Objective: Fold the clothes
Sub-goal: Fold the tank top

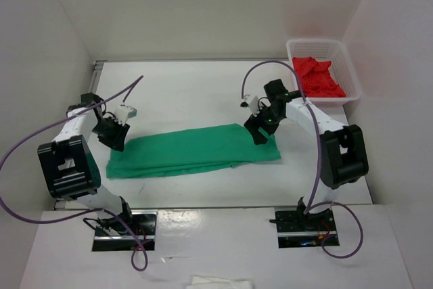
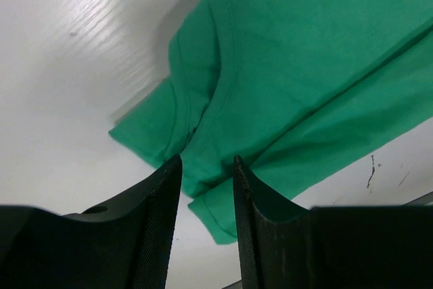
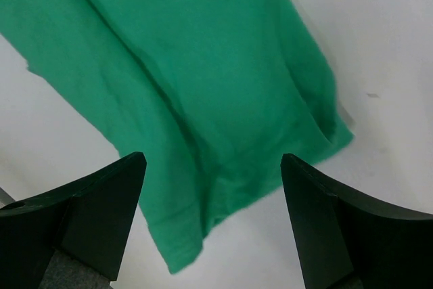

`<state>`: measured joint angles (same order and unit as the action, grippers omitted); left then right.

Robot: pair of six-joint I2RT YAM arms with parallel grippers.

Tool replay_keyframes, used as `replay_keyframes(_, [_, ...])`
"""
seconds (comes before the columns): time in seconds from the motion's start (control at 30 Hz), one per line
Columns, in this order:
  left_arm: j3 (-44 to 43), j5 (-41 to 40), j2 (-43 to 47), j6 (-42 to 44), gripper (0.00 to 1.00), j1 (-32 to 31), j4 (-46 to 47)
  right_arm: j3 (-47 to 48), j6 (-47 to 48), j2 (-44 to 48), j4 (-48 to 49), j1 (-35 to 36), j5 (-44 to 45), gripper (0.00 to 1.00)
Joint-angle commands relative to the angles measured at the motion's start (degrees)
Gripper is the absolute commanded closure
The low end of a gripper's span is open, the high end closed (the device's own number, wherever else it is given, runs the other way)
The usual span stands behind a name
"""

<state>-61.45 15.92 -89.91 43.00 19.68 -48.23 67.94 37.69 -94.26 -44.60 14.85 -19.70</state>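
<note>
Two grippers, both empty, one over each end of the cloth. L gripper (image 1: 114,133) hangs at the left end w/ its jaws only partly apart, a narrow slot w/ nothing pinched in it. Its wrist view shows a sleeve hem & stacked edges just under the tips. R gripper (image 1: 260,130) is over the right end, jaws spread wide, holding nothing, fabric lying flat below.

Between them lies the emerald-green thin short-sleeved T-shirt (image 1: 196,148), already folded to a long narrow strip, flat on the white counter (image 1: 203,93). Its long axis runs left-right across the arms' front, the right end a bit farther from the bases than the left. Each arm is nearest its own end, so I'd guess the next fold brings one end over toward the other.

Counter looks smooth, a few dark scuffs near the strip. Bare surface shows beyond the shirt & on the near side. White plastic basket (image 1: 352,76) w/ a red garment (image 1: 318,78) sits at the far right corner, well apart. White walls close in left, right & back.
</note>
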Motion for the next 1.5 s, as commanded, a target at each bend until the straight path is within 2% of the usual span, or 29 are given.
replay_keyframes(0.0, [-2.7,2.0,-1.4,-1.1,0.57,-2.3,-0.3,2.2,-2.1,-1.1,1.4,3.9,0.1,0.11])
replay_keyframes(0.23, [-0.9,-0.4,-1.4,-2.5,0.58,-9.2,1.6,4.1,-3.9,-4.3,3.3,11.9,4.4,0.09])
replay_keyframes(0.43, [-0.3,-2.8,-3.5,-4.3,0.59,-12.6,3.5,6.1,-6.0,-10.6,5.0,12.6,6.1,0.08])
replay_keyframes(0.57, [0.2,-4.5,-4.0,-5.0,0.64,-13.3,4.1,5.0,-6.0,-11.7,4.5,12.6,7.2,0.08])
replay_keyframes(0.67, [1.9,-5.0,-0.3,-3.0,0.64,-13.3,4.1,2.1,-6.0,-6.5,5.2,12.6,9.1,0.08])
replay_keyframes(0.77, [4.3,-6.4,7.3,-2.4,0.64,-13.3,5.4,-0.3,-5.4,-0.6,5.8,12.6,10.2,0.08])
replay_keyframes(0.93, [6.1,-6.4,9.0,-1.7,0.62,-13.9,4.6,-1.1,-6.0,0.2,5.9,12.6,9.7,0.08])
replay_keyframes(1.2, [5.0,-5.2,5.5,-2.7,0.63,-13.9,3.5,1.7,-8.3,-3.8,5.8,14.8,7.4,0.09])
replay_keyframes(1.37, [3.8,-5.3,0.0,-4.1,0.63,-15.2,4.5,3.0,-8.9,-9.3,7.1,14.9,6.8,0.09])
replay_keyframes(1.47, [3.3,-6.4,-3.1,-4.7,0.63,-15.2,6.0,3.0,-8.9,-12.1,9.4,14.9,10.9,0.09])
